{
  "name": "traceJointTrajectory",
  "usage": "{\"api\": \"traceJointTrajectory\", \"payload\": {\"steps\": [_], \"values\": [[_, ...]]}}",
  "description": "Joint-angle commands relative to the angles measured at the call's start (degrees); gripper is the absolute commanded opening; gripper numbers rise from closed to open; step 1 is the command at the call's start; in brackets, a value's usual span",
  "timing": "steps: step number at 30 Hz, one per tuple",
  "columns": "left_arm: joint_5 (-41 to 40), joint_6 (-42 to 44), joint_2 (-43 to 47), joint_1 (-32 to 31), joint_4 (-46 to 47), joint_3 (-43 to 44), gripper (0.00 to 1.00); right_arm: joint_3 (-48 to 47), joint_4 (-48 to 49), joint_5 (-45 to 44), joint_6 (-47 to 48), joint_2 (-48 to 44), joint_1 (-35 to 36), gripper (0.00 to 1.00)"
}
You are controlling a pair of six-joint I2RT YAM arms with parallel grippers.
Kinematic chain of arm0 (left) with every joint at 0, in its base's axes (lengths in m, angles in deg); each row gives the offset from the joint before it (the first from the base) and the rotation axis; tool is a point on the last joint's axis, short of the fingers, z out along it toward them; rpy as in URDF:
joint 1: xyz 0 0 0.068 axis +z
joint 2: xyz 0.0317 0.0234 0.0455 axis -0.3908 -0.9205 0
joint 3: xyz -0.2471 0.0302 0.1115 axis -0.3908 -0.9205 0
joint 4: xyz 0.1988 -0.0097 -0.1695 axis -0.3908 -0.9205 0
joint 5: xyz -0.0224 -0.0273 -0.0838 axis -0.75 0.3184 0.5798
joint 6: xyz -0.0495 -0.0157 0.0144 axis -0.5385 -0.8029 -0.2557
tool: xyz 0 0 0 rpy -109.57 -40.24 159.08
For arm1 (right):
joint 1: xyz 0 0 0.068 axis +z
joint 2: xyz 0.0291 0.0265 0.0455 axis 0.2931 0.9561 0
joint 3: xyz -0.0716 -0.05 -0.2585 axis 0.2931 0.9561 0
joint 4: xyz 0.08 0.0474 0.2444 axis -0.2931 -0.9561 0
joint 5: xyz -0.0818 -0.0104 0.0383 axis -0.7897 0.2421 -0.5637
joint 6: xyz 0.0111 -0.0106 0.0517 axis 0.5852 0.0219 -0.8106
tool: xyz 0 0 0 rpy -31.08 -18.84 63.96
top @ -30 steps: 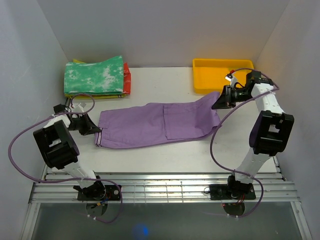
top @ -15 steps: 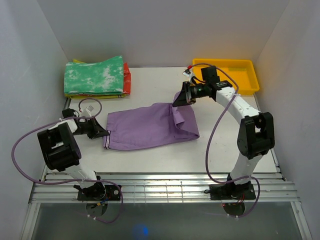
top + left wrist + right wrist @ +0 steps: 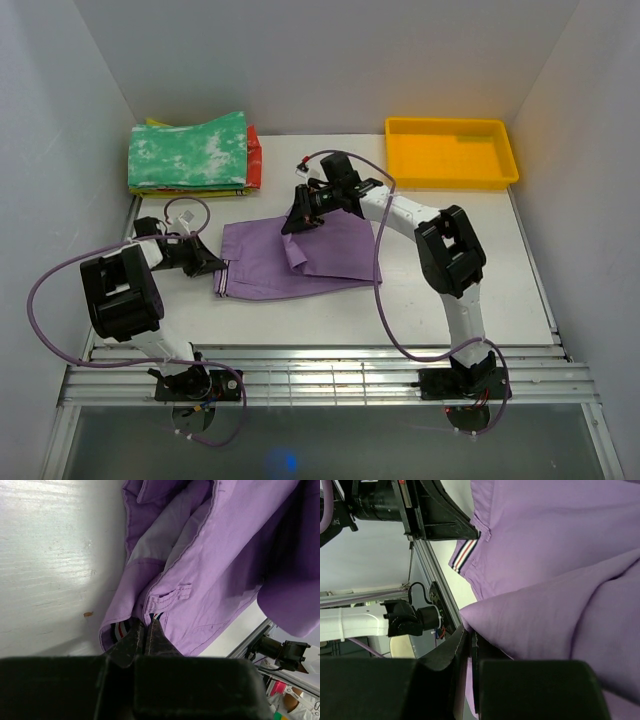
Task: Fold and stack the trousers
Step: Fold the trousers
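The lilac trousers (image 3: 285,262) lie folded over on the white table, waistband at the left. My left gripper (image 3: 212,268) is shut on the striped waistband (image 3: 120,630), pinning it at the table. My right gripper (image 3: 293,225) is shut on the leg ends (image 3: 485,615) and holds them lifted above the trousers' middle, so the legs drape back over the seat. In the right wrist view the cloth (image 3: 555,555) fills the right part of the frame, with the waistband stripe (image 3: 464,555) at the upper left.
A stack of folded garments, green-and-white (image 3: 188,150) on top with red (image 3: 254,157) and yellow edges, sits at the back left. A yellow tray (image 3: 451,152) stands at the back right. Metal rails (image 3: 320,375) run along the near edge.
My right gripper has carried the leg ends leftward from the yellow tray to above the trousers' middle, folding the legs over. The left gripper has shifted slightly right with the waistband.
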State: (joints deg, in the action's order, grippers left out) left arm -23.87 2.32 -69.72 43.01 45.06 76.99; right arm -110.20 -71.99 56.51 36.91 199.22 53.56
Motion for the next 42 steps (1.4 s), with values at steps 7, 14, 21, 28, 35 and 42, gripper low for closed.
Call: {"api": "traceJointTrajectory", "payload": {"steps": [7, 14, 21, 28, 35, 42], "values": [[3.32, -1.80, 1.38, -0.94, 2.67, -1.79, 0.00, -7.93, 6.31, -2.78, -5.40, 3.20, 4.71, 0.08], [3.06, -3.30, 1.73, -1.20, 3.99, -2.32, 0.00, -8.46, 8.59, -4.54, -8.30, 4.78, 7.69, 0.08], [2.88, -4.00, 2.96, -1.38, 5.04, -3.63, 0.00, -10.66, 10.69, -5.50, -9.97, 7.59, 10.06, 0.08], [3.06, -4.88, 4.01, -1.38, 5.92, -4.69, 0.00, -12.50, 13.34, -5.77, -11.47, 11.63, 12.27, 0.08], [2.53, -5.14, 4.19, -1.47, 6.36, -5.22, 0.00, -14.70, 14.66, -5.59, -12.43, 13.48, 13.58, 0.08], [2.26, -5.94, 3.57, -1.47, 6.54, -4.95, 0.00, -15.22, 15.71, -5.94, -14.90, 14.36, 15.87, 0.08]]}}
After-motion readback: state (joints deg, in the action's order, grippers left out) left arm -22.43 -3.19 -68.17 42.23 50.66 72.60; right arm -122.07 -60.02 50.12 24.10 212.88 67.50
